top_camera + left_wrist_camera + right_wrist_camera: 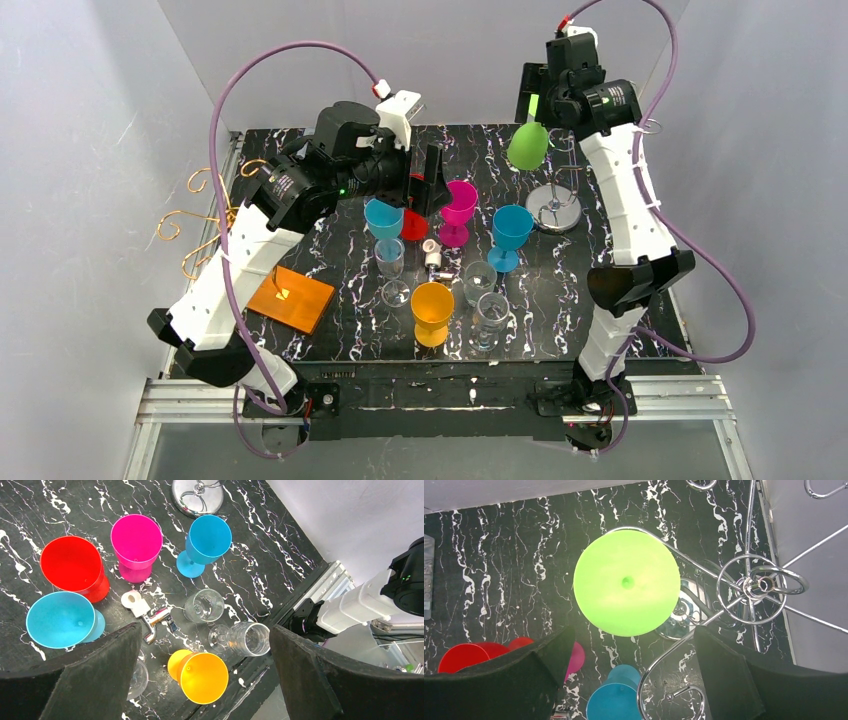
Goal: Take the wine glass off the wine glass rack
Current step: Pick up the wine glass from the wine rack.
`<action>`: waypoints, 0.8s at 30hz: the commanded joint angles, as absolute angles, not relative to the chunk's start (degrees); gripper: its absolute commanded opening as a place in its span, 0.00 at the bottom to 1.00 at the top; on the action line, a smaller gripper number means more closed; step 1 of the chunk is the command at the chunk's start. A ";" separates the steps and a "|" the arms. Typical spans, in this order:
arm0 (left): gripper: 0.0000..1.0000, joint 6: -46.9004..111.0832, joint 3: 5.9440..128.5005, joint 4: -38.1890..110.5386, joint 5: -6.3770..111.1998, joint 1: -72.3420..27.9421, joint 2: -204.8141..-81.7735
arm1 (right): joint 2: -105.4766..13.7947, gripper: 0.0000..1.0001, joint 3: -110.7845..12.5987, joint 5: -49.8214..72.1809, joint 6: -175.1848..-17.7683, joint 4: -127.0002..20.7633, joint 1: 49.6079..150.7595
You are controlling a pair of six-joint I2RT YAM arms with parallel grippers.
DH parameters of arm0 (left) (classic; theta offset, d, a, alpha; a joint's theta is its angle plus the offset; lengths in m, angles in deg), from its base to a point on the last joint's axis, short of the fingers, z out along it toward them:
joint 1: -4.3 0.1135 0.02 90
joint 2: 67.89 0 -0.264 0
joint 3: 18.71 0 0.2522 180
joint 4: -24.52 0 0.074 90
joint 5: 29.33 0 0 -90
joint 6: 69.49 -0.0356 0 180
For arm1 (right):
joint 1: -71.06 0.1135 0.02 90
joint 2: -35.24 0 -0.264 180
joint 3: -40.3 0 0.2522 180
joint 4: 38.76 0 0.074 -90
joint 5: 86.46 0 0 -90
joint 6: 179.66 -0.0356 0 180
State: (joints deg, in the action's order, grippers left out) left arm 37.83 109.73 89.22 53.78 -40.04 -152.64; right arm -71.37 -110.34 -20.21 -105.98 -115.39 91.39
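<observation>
A lime green wine glass [528, 147] hangs upside down from a chrome wine glass rack [556, 209] at the back right of the table. In the right wrist view its round foot [626, 582] faces the camera, held in a curved rack arm [704, 572] that runs to the rack hub [756, 585]. My right gripper [537, 112] hovers just above the glass, open, its dark fingers [524, 675] apart and touching nothing. My left gripper [425, 190] is open over the middle of the table, above the standing glasses, with nothing between its fingers [100, 675].
Red [75, 567], magenta [136, 540], blue [207, 540], light blue [60, 617] and orange [202, 675] plastic glasses stand mid-table among clear glasses [204, 605]. A small chrome fitting [150, 615] lies between them. An orange square [291, 297] lies front left; a gold rack [205, 215] stands on it.
</observation>
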 commanded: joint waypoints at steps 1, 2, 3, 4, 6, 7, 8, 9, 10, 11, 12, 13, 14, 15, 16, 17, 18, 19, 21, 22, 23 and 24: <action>0.98 37.17 111.11 88.81 52.94 -39.69 -151.31 | -72.51 0.98 -113.21 -21.95 -104.72 -112.20 91.62; 0.98 37.22 111.23 88.86 52.86 -39.65 -151.35 | -72.73 0.98 -113.23 -21.93 -104.66 -112.14 91.62; 0.98 37.26 111.41 88.82 52.77 -39.58 -151.46 | -72.90 0.98 -113.21 -21.95 -104.57 -111.96 91.67; 0.98 37.30 111.54 88.93 52.62 -39.60 -151.55 | -73.07 0.98 -113.14 -21.97 -104.54 -111.75 91.63; 0.98 37.40 111.83 88.91 52.43 -39.60 -151.69 | -73.35 0.98 -113.06 -21.95 -104.39 -111.29 91.62; 0.98 37.43 111.98 88.98 52.41 -39.52 -151.82 | -73.46 0.98 -113.02 -21.95 -104.35 -110.96 91.62; 0.98 37.39 112.09 88.98 52.33 -39.52 -151.91 | -73.62 0.98 -113.08 -21.95 -104.22 -110.74 91.62; 0.98 37.43 112.19 88.99 52.25 -39.48 -151.95 | -73.78 0.98 -113.18 -22.15 -104.17 -110.60 91.62; 0.98 37.47 112.21 88.97 52.19 -39.55 -152.05 | -74.01 0.99 -113.27 -22.27 -104.10 -110.52 91.62; 0.98 37.52 112.29 88.98 52.21 -39.42 -152.05 | -74.20 0.98 -113.37 -22.36 -104.06 -110.38 91.62; 0.98 37.59 112.30 88.99 52.15 -39.39 -152.13 | -74.32 0.98 -113.37 -22.51 -104.00 -110.21 91.62; 0.98 37.58 112.30 88.93 52.15 -39.44 -152.11 | -74.48 0.98 -113.36 -22.60 -103.91 -110.14 91.62; 0.98 37.59 112.30 88.96 52.07 -39.47 -152.19 | -74.65 0.98 -113.42 -22.83 -103.84 -110.05 91.62; 0.98 37.61 112.39 88.98 52.02 -39.33 -152.31 | -74.84 0.98 -113.33 -23.16 -103.77 -110.02 91.62; 0.98 37.71 112.39 88.95 51.98 -39.33 -152.32 | -75.00 0.98 -113.32 -23.36 -103.73 -109.95 91.62; 0.98 37.68 112.39 88.95 51.97 -39.34 -152.27 | -75.01 0.98 -113.23 -23.55 -103.73 -109.77 91.62; 0.98 37.70 112.39 88.98 51.99 -39.30 -152.33 | -75.00 0.98 -113.09 -23.80 -103.67 -109.48 91.62; 0.98 37.67 112.39 88.98 52.03 -39.33 -152.38 | -75.06 0.98 -113.03 -23.98 -103.64 -109.23 91.62; 0.98 37.73 112.45 88.97 51.97 -39.22 -152.46 | -75.16 0.98 -113.04 -24.54 -103.49 -108.74 91.62; 0.98 37.69 112.54 88.98 51.93 -39.27 -152.58 | -75.25 0.98 -113.10 -24.82 -103.34 -108.48 91.62; 0.98 37.67 112.56 88.97 51.87 -39.24 -152.56 | -75.39 0.98 -113.22 -25.07 -103.29 -108.30 91.62; 0.98 37.71 112.58 88.98 51.88 -39.24 -152.58 | -75.48 0.98 -113.25 -25.23 -103.22 -108.16 91.62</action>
State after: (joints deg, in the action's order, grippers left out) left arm 37.90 110.32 89.24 52.55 -39.62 -152.90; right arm -75.24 -110.75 -22.57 -104.10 -111.59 91.39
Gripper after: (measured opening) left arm 0.982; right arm 0.983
